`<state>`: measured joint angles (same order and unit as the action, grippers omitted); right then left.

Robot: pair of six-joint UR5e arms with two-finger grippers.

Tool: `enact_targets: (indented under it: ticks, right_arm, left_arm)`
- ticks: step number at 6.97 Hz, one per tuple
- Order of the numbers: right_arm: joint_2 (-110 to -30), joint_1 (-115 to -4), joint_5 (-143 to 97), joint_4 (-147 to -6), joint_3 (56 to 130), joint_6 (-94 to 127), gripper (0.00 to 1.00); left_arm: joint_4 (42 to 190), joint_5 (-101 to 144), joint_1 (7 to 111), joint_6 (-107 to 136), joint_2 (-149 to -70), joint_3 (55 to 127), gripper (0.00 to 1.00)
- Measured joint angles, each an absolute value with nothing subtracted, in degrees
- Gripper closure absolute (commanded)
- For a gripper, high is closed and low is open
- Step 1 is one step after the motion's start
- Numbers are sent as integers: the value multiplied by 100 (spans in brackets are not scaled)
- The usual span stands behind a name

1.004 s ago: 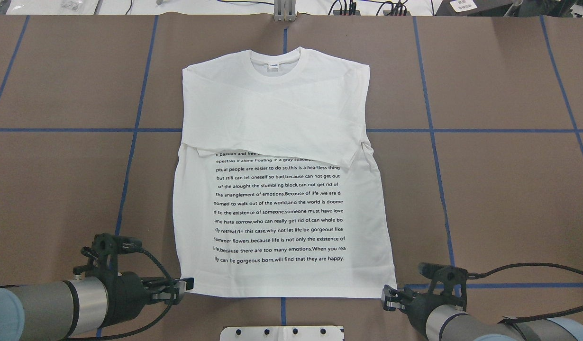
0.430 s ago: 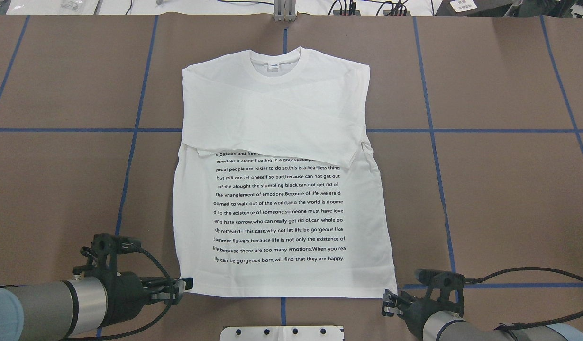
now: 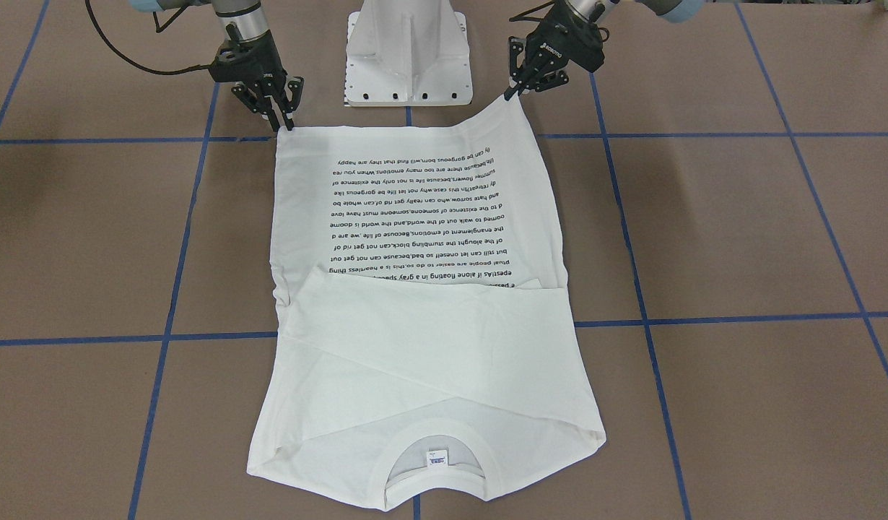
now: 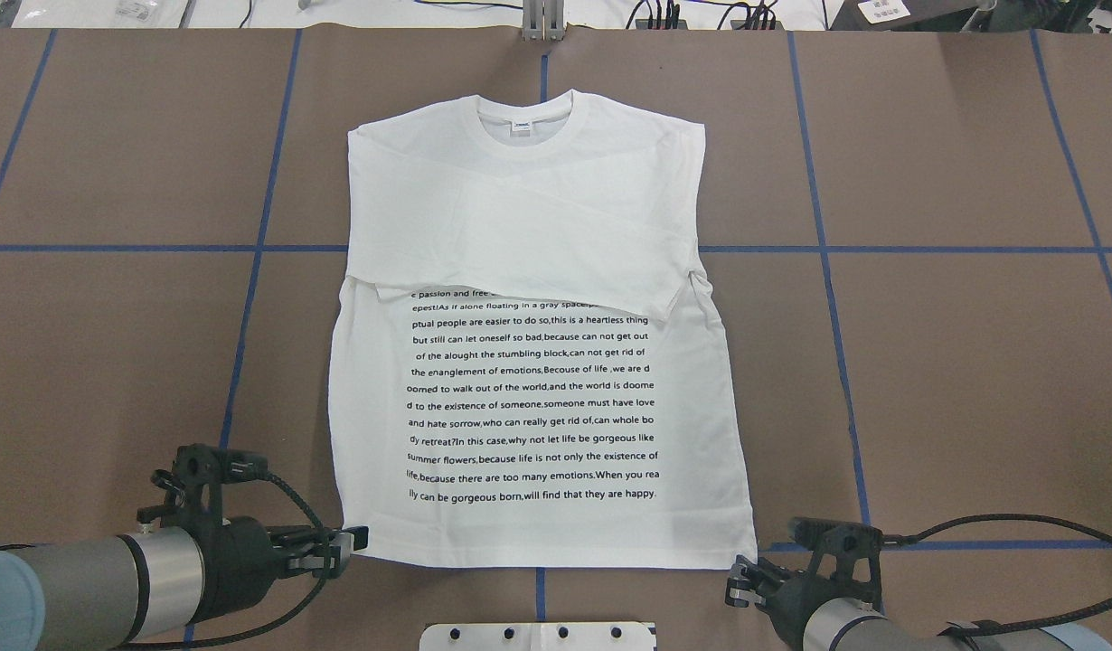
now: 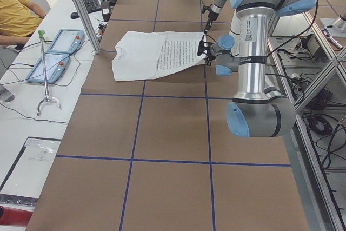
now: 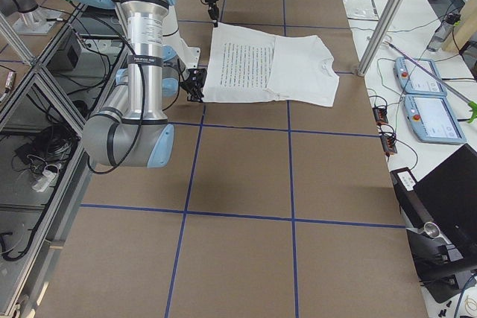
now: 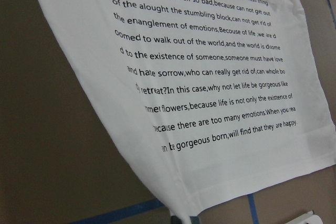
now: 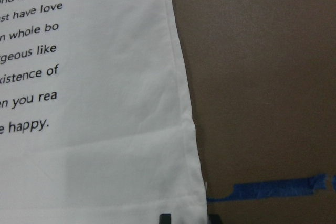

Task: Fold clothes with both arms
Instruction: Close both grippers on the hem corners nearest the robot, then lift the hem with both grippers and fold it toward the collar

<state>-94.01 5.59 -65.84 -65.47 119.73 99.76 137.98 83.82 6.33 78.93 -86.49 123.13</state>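
Observation:
The white long-sleeved T-shirt (image 4: pixel 538 362) lies flat on the brown table, printed text up, neck away from me, both sleeves folded across the chest. My left gripper (image 4: pixel 355 542) is shut on the hem's left corner, which hangs slightly raised (image 3: pixel 515 94); in the left wrist view the cloth (image 7: pixel 210 77) narrows down into the fingers. My right gripper (image 4: pixel 735 588) stands open at the hem's right corner (image 3: pixel 284 119). The right wrist view shows two fingertips (image 8: pixel 165 219) apart, the shirt's corner (image 8: pixel 94 103) between them.
The white pedestal base (image 3: pixel 408 50) stands just behind the hem, between the two arms. Blue tape lines (image 4: pixel 827 249) cross the table. Teach pendants (image 5: pixel 54 52) and a seated person (image 5: pixel 16 9) are beyond the far edge, by an aluminium post (image 6: pixel 387 20).
My right gripper has slid a little back toward the robot at the hem's right corner. The left gripper and the shirt have hardly moved.

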Motion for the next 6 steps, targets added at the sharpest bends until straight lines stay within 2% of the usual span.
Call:
enact_targets:
  ticks: [3,4,6]
  right_arm:
    - [-9396,538,-6582,-6659,12039,9964,100]
    - [-9416,508,-6614,-6936,12299,9955,100]
    - [-9458,445,-6966,-8207,13521,9950,100]
  left_arm:
    - [13799,8376,633,7891,-8648,12313,100]
    - [13797,8384,635,7885,-8646,12332,100]
    - [13765,8471,643,7862,-8460,12676,100]
